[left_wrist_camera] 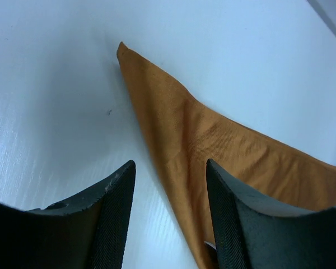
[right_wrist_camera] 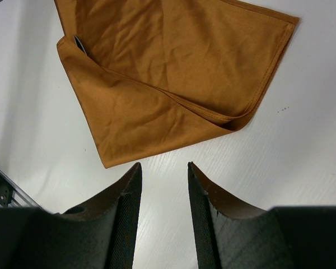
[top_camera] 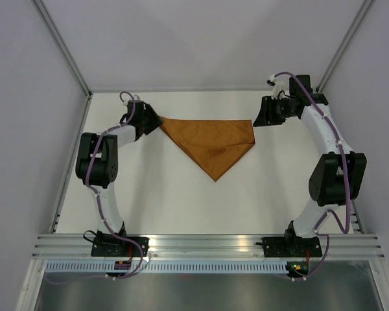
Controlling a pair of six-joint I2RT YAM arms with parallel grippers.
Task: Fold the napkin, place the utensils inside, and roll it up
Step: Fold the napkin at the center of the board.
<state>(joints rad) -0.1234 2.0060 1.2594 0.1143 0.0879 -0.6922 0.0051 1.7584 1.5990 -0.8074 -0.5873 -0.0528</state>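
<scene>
The rust-brown napkin [top_camera: 214, 142] lies flat on the white table [top_camera: 155, 201], folded into a triangle with its point toward me. My left gripper [top_camera: 152, 120] is open at the cloth's left corner. In the left wrist view [left_wrist_camera: 169, 162] the cloth's edge [left_wrist_camera: 173, 168] runs between the jaws. My right gripper [top_camera: 260, 116] is open and empty just off the right corner, over bare table [right_wrist_camera: 163, 164]. The knife is mostly hidden. A small silvery bit [right_wrist_camera: 78, 43] pokes out between the cloth layers, and a pale bit [left_wrist_camera: 209, 245] shows by my left gripper's right finger.
Grey walls enclose the table on the left, right and back. A metal rail [top_camera: 207, 246] with the arm bases runs along the near edge.
</scene>
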